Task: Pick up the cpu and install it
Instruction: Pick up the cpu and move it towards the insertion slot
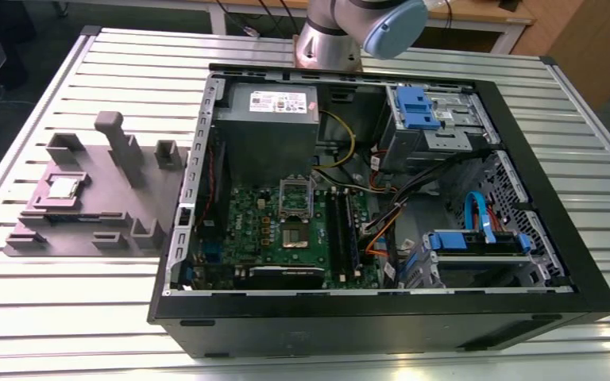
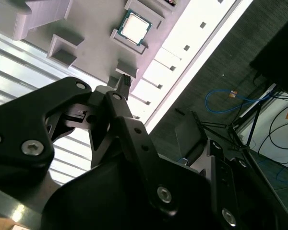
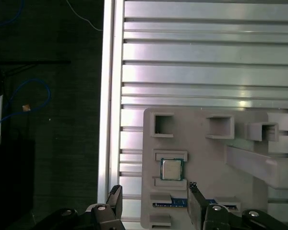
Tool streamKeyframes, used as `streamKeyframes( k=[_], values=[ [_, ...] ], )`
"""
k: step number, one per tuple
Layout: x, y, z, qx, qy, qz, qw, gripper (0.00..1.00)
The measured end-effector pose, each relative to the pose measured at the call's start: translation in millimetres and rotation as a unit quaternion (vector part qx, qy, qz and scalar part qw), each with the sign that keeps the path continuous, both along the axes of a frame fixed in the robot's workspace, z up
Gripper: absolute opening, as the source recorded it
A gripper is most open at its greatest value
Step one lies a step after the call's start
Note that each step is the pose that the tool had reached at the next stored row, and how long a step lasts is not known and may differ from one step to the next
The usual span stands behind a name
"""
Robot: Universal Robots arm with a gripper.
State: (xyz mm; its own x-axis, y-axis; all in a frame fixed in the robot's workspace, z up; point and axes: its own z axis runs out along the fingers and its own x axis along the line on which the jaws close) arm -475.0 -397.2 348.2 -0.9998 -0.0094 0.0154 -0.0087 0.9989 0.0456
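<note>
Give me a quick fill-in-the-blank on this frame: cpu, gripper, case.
1. The cpu rests in the grey fixture with its metal top facing ____.
2. The grey fixture sits on the exterior view's ____ of the computer case.
3. The gripper is ____ and holds nothing.
4. The motherboard inside the computer case is ____ in colour.
Missing words: up; left; open; green.

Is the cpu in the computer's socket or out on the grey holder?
Out. The cpu lies flat in a recess of the grey holder, outside the computer case, with the open gripper apart from it.
</note>
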Motion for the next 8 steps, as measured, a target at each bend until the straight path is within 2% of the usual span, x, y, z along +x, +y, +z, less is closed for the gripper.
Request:
streamKeyframes(
  k=[8],
  values=[
    [0.0, 0.0, -1.9, 0.0000, 0.0001, 0.000, 1.00000, 0.65]
  ],
)
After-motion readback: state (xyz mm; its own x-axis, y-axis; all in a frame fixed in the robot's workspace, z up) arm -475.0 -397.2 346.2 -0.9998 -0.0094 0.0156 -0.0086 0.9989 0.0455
